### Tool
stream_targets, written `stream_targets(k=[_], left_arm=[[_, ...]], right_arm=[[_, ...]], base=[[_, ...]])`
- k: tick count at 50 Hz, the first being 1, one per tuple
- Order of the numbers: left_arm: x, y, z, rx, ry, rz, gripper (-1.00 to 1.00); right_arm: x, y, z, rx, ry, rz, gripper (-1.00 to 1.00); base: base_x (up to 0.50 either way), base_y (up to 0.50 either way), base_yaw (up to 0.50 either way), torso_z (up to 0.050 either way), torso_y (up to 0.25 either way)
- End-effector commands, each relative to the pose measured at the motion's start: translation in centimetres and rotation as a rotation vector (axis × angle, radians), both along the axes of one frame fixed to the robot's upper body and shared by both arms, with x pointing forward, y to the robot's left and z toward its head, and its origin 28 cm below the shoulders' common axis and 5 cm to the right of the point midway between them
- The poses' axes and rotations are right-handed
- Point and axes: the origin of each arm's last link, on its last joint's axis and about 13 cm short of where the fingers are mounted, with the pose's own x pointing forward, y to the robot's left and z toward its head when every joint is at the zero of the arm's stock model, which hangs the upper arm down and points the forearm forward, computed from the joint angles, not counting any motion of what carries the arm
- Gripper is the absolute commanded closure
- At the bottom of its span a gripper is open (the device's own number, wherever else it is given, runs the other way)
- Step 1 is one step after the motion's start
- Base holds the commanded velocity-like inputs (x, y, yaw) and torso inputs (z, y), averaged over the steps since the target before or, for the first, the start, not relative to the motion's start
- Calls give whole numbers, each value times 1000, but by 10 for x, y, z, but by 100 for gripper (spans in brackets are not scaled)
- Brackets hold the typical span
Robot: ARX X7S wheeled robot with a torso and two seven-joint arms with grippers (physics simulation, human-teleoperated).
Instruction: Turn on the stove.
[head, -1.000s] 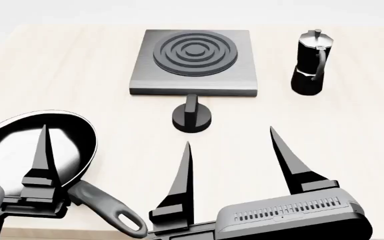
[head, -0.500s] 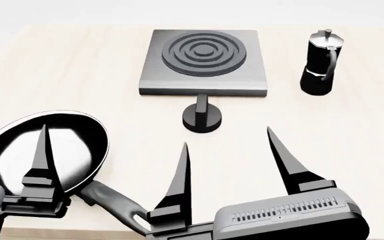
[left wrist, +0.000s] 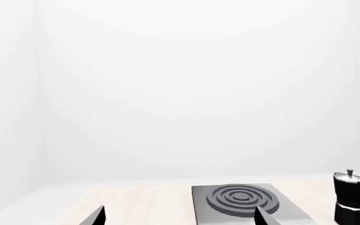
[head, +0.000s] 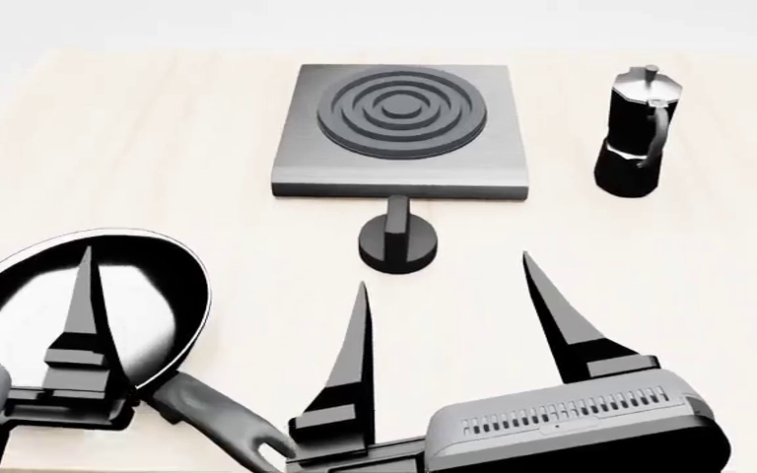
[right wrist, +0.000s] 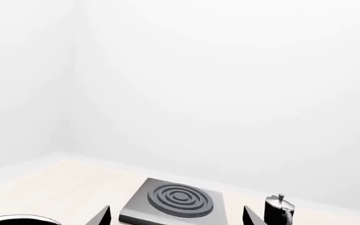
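The stove [head: 303,158] is a flat grey slab at the table's far middle, with a burner [head: 402,113] of dark concentric rings. Its round black knob [head: 398,243] stands on a short stem just in front of the slab. My right gripper [head: 447,320] hovers open on the near side of the knob, apart from it, with nothing between its fingers. In the head view only one finger [head: 86,315] of the left gripper shows, over the frying pan. The left wrist view shows my left gripper [left wrist: 178,220] open and empty. In the right wrist view the right gripper [right wrist: 176,219] faces the stove [right wrist: 136,211].
A black frying pan [head: 155,286] lies at the near left, its handle [head: 221,424] pointing toward the right gripper's base. A black moka pot [head: 635,133] stands right of the stove, also seen as the moka pot [left wrist: 353,201]. Light wooden tabletop [head: 668,256] surrounds everything; white walls stand behind.
The head view has shifted: stove, knob and moka pot sit a little further right and lower in the picture. Both grippers hold almost the same pose.
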Motion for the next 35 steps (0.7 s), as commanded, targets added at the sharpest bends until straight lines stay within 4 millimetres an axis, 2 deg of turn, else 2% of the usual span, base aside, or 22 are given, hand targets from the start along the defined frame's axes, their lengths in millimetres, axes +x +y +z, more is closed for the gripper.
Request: stream_targets(k=[1,35], left_arm=[[1,0,-1,1,2,0,-100],[0,0,1,1,-1,-1,-100]], right_arm=[[1,0,0,7,4,1,-100],[0,0,1,7,1,-2,-100]], base=[[219,0,0,0,0],[220,0,0,0,0]])
